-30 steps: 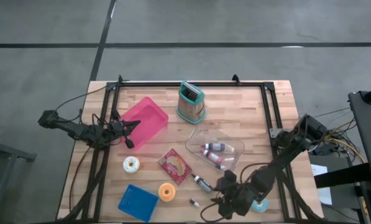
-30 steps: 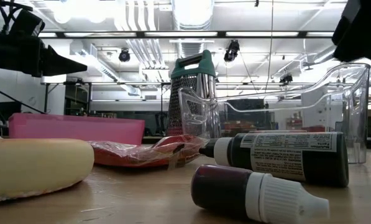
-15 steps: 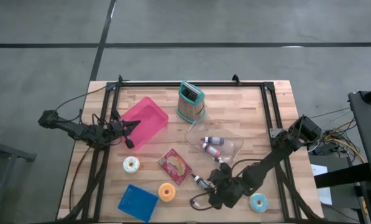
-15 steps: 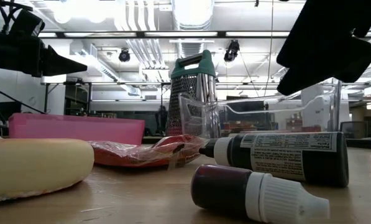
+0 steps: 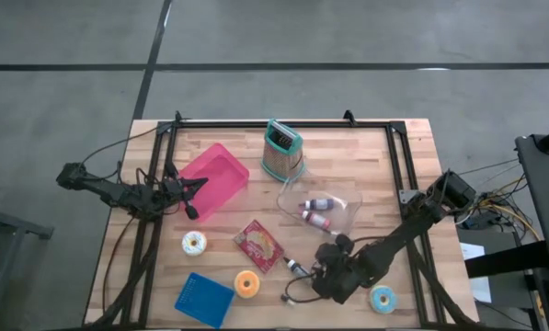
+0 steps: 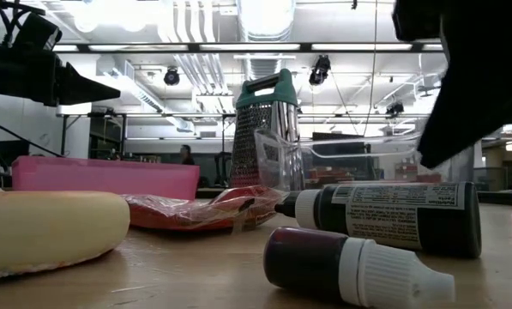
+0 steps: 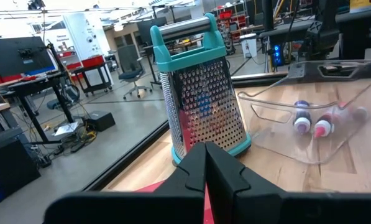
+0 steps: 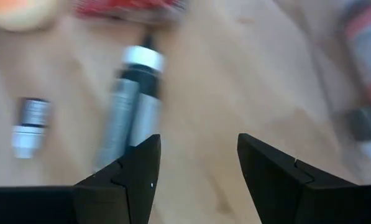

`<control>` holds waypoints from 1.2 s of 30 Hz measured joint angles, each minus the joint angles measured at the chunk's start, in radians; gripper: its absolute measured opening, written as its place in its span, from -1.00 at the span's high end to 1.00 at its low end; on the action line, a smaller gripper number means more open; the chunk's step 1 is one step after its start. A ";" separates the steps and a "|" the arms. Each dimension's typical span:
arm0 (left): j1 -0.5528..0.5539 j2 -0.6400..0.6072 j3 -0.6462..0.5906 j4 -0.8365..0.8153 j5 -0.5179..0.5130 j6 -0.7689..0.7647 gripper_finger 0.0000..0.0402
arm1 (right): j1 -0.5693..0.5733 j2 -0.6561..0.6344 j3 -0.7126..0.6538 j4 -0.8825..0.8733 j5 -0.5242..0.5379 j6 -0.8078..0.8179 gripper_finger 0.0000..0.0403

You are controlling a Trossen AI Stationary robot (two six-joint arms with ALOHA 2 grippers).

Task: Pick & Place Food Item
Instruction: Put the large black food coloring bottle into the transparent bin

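Wooden table [image 5: 375,152] carries a blue-iced donut [image 5: 382,298] near its front edge, just beside the right gripper [image 5: 322,272] (fingers spread, empty), while the left gripper [image 5: 197,184], pressed together, waits by the pink bin [image 5: 215,177].

Your right gripper [image 5: 322,274] hangs with fingers apart over a crowded front strip: a dark bottle [image 5: 298,268] lies just beside it, a small vial [image 5: 285,299] nearby, and the red packet [image 5: 258,244] and orange donut [image 5: 246,284] close off the left-hand side. Behind it the clear bin [image 5: 322,213] and the upright grater [image 5: 282,150] block the table's middle. The black frame and your right arm take up the right edge, just beyond the blue donut [image 5: 382,298].
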 joint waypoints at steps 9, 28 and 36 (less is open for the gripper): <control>0.000 0.000 0.000 0.000 0.000 0.000 0.97 | 0.000 -0.004 0.012 -0.111 0.060 0.069 -0.04; 0.000 0.000 0.000 0.000 0.000 0.000 0.97 | 0.106 0.070 0.291 -0.093 0.107 -0.070 -0.04; 0.000 0.000 0.000 0.000 0.000 0.000 0.97 | 0.070 0.101 0.285 -0.093 0.102 -0.073 -0.04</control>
